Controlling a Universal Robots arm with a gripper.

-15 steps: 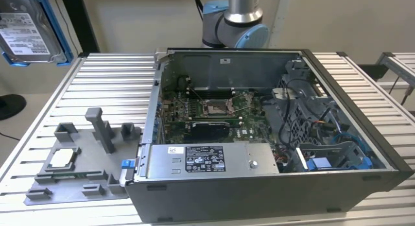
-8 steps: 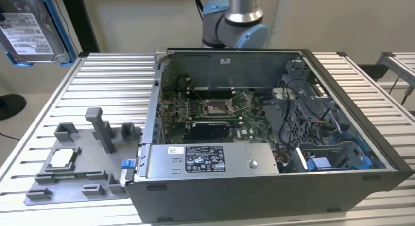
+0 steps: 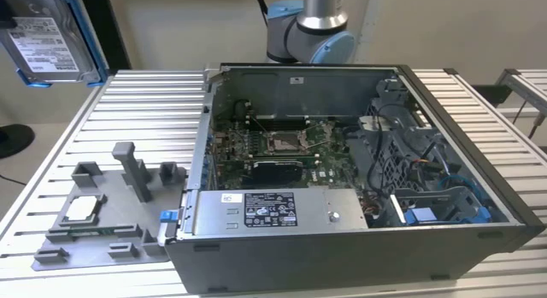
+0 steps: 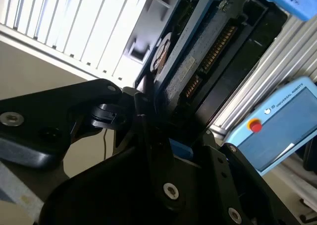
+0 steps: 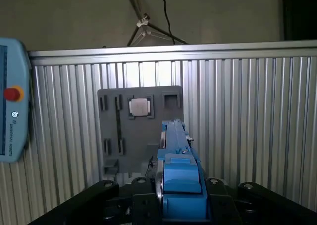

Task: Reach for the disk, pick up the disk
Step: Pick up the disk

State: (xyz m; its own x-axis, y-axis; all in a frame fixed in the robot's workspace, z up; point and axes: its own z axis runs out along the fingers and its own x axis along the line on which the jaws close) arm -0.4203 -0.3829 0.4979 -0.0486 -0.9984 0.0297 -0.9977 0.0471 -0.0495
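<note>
Disk (image 3: 51,38) up in air at exterior view's far left, well clear of ribbed table (image 3: 145,99) and open computer case (image 3: 359,259). Gripper (image 5: 181,197) clamped on disk, black fingers (image 5: 141,202) closed on blue bracket from both sides. Judged step: reach done, pick-up at lift stage. Further handling would call for steady clamp, since drive looked heavy and hung edge-on. Disk cut off by frame edge in exterior view; actual contact faces hidden behind finger links
</note>
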